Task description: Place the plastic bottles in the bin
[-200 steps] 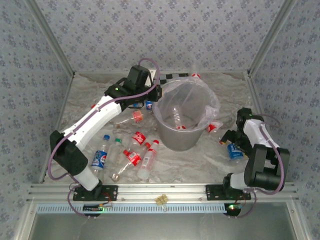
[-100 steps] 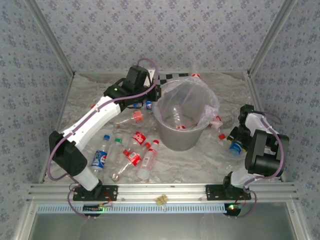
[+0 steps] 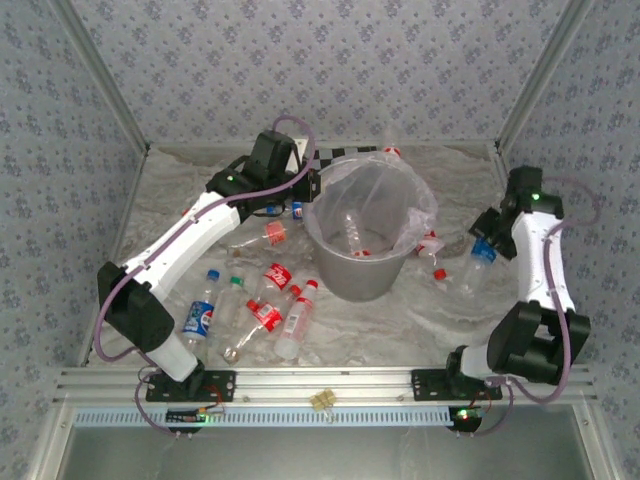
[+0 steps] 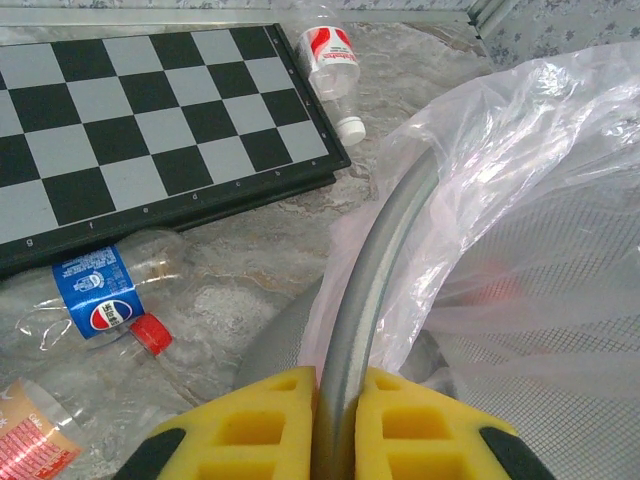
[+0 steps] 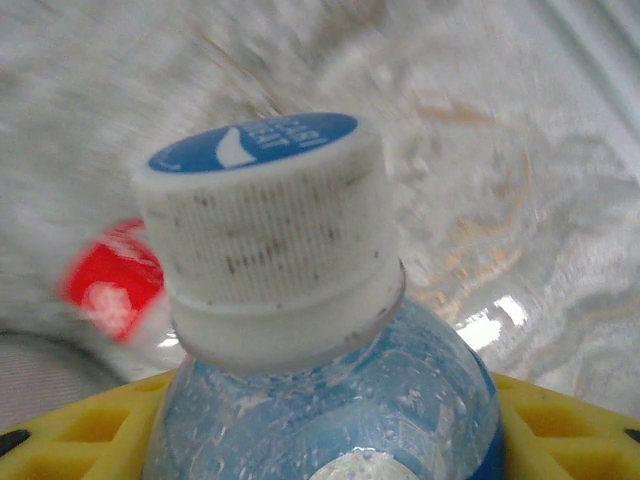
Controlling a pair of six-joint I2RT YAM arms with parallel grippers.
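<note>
Table (image 3: pixel 170 200): covered by a pale, crinkled sheet and walled in by patterned panels.
Bin (image 3: pixel 362 282): stands upright at the centre of the top view. A clear bag (image 3: pixel 420 205) lines it and spills over the rim, and one clear bottle (image 3: pixel 352 232) lies inside.
Left gripper (image 3: pixel 303 192): at the bin's upper-left edge. In the left wrist view its yellow pads (image 4: pixel 250 420) are pinched on the grey rim band (image 4: pixel 375 270).
Right gripper (image 3: pixel 490 232): at the right of the frame, apart from the bin. It is clamped on a blue-labelled bottle (image 3: pixel 476 262) just below the white cap (image 5: pixel 265 215).
Checkerboard (image 4: pixel 150 120): lies flat behind the bin.
Loose bottles: a cluster of bottles (image 3: pixel 262 305) lies lower left of the bin, and two small bottles (image 3: pixel 431 247) lie just right of it. A Pepsi bottle (image 4: pixel 100 300) lies at the checkerboard's near edge, and a red-and-white-labelled bottle (image 4: pixel 330 55) lies by its corner.
</note>
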